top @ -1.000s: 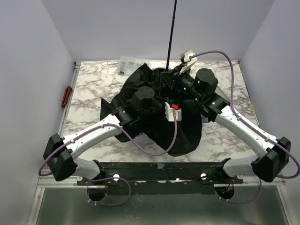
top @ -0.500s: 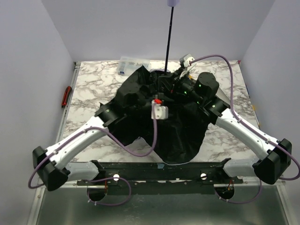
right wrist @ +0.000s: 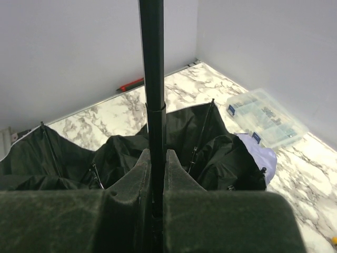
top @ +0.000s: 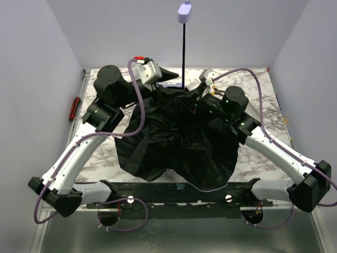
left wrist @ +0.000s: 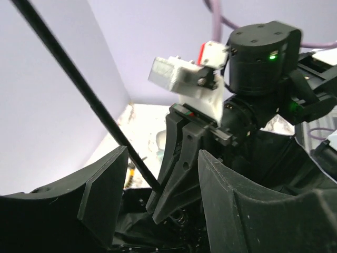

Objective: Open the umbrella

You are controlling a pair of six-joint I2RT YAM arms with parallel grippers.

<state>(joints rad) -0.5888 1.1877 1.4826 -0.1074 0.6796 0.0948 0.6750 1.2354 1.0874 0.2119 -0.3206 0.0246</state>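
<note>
While the right gripper [right wrist: 154,211] clamps the upright shaft [top: 183,58], the umbrella [top: 179,142] sprawls mid-table, black side up, with its hem at the near edge. Bare marble table [top: 97,158] shows on both sides. The left gripper [left wrist: 163,158] hangs parted and empty near the far edge. A second ago it lay low over a narrower canopy.

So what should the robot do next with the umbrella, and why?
Probably close the open left gripper on the shaft. The right gripper already clamps it low down, it stands just ahead of the left fingers, and the canopy lies slack and crumpled, not spread.
</note>
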